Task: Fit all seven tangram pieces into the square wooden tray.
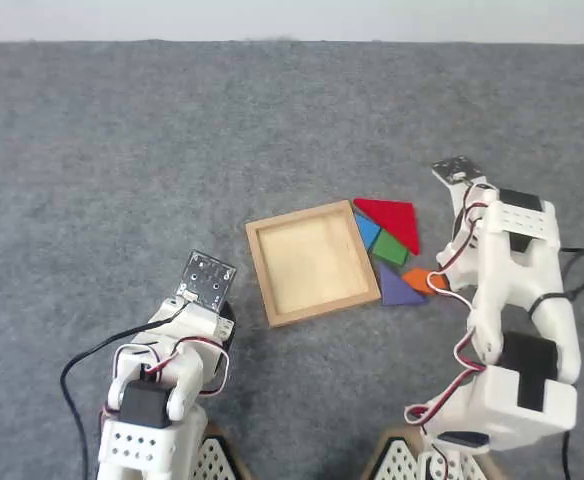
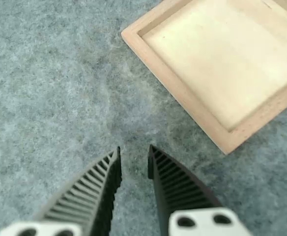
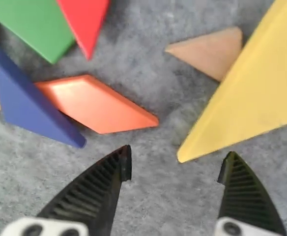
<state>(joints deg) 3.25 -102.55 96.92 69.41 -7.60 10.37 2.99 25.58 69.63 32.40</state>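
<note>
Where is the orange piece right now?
In the high view the orange piece lies right of the tray, against the purple triangle. In the right wrist view it sits just ahead of the right end effector.

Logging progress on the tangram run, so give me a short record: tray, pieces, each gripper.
tray: empty, on grey carpet
pieces: none in tray; red triangle, orange parallelogram, yellow triangle lie off one side
left gripper: slightly open, over carpet by a tray corner
right gripper: open, over the gap between orange parallelogram and yellow triangle
</note>
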